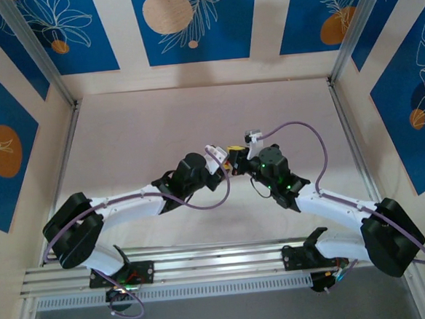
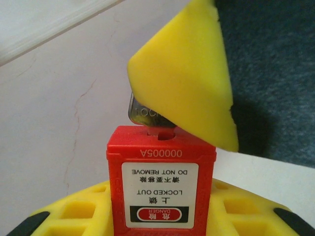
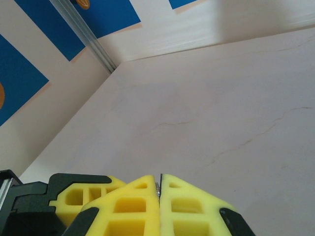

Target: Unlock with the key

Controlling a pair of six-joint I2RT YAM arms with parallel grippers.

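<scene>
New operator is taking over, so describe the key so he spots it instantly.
Over the middle of the table, the two claws meet. The left claw holds a red padlock with a white warning label. The key is the thin grey metal blade in the padlock's slot, pinched by the right claw: the only bare metal among red and yellow.

the padlock has a glossy red plastic body with a smooth white printed label. the key in its top is dull grey stamped metal. the yellow finger pads look matt and ribbed. the tabletop is pale, matt and faintly veined. the near frame rails are brushed metal.
</scene>
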